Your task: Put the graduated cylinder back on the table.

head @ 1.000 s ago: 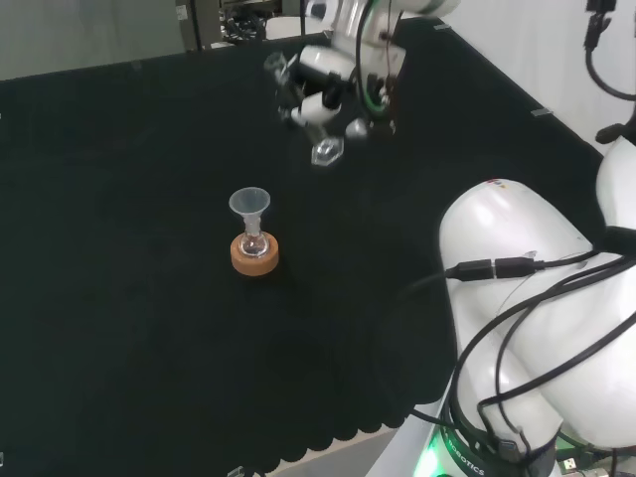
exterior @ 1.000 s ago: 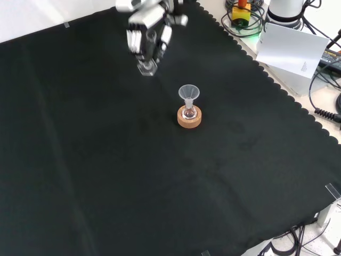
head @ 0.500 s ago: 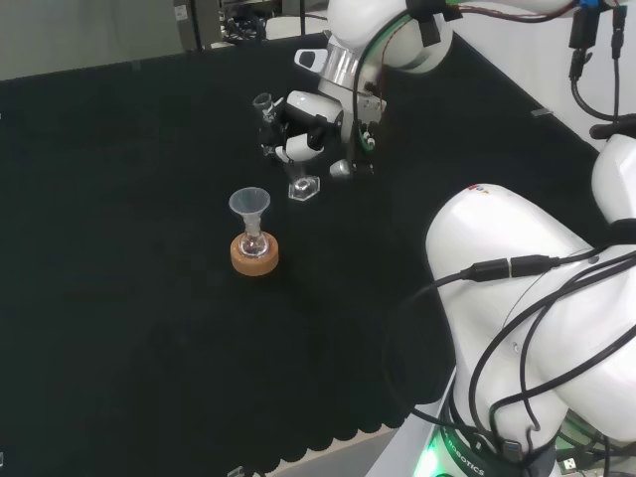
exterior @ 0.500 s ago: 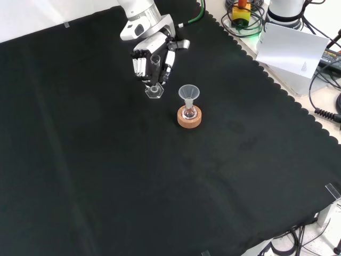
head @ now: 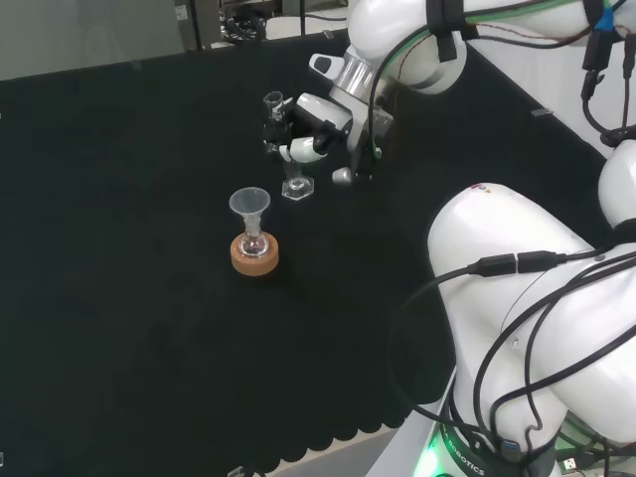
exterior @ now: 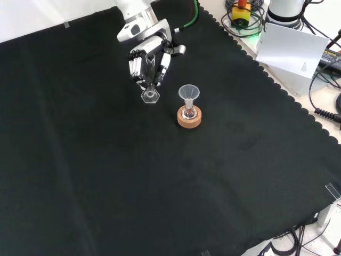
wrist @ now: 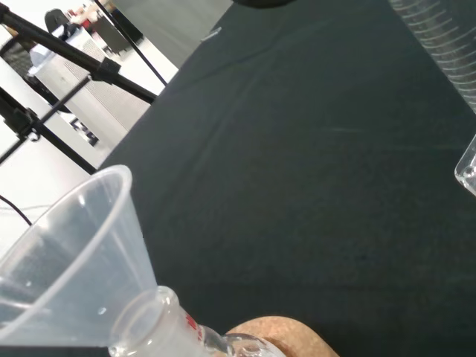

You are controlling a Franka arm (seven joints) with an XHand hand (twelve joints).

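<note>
Lowered: one graduated cylinder, robot hand.

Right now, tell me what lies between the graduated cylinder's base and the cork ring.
Nothing: in the front view, bare black cloth separates the graduated cylinder from the cork ring.

In the front view, a funnel in a small flask on a cork ring stands near the hand; the rest of the black cloth is bare.
</note>
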